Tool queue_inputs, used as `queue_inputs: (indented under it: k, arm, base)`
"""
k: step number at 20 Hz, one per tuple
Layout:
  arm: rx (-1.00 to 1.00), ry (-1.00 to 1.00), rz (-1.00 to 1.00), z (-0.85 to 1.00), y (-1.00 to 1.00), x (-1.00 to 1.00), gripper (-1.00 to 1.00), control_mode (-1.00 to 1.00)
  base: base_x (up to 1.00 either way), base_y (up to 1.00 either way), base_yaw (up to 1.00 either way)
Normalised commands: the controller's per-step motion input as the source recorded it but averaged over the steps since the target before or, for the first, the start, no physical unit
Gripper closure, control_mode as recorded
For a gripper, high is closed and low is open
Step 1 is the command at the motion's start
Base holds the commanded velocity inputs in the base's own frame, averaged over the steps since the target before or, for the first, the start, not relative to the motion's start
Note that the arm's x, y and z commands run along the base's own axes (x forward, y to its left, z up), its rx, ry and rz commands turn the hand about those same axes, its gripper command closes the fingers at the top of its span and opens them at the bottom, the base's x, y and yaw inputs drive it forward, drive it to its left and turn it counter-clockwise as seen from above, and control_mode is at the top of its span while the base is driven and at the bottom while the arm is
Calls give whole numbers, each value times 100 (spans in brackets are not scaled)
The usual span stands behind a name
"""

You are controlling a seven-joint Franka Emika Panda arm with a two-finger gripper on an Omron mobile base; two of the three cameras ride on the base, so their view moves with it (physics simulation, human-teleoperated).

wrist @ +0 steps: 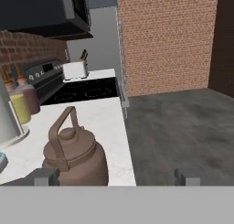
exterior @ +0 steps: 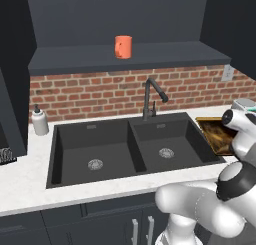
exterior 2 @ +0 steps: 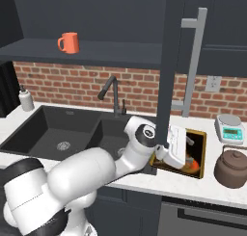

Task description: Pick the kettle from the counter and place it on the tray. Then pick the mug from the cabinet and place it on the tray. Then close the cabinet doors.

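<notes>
Currently the gripper (wrist: pixel 116 176) is hovering with its fingertips (wrist: pixel 45 176) spread wide apart, gripping nothing. The kettle (exterior 2: pixel 234 168) is sitting upright on the counter (exterior 2: pixel 183 184), just right of the tray (exterior 2: pixel 198 155) and near the scale (exterior 2: pixel 229 127). The mug (exterior: pixel 123 46) is standing on the cabinet (exterior: pixel 75 59) shelf, above the sink (exterior: pixel 100 149).

Glossy white rounded arm (exterior 2: pixel 82 175) segments, dark grey joint bands, boxy white wrist, small grey fingertips (wrist: pixel 45 176).
</notes>
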Motion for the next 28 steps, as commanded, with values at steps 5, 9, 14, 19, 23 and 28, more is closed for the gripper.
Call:
queue_inputs:
  k: [5,9,14,19,23,28]
  arm:
    - [-7,-4,-8,-14,-36,1,-100,-100]
    - [-6,0,-5,-11,-37,2,-100,-100]
    - [-3,0,-3,-1,-28,9,-100,-100]
    - [-2,0,-1,0,-21,11,-100,-100]
    - [-1,3,0,-2,-26,11,-100,-100]
    - [-2,4,0,-8,-14,18,-100,-100]
  base:
    - [0,0,0]
    - [0,0,0]
    - [0,0,0]
    - [0,0,0]
    - [0,0,0]
    - [0,0,0]
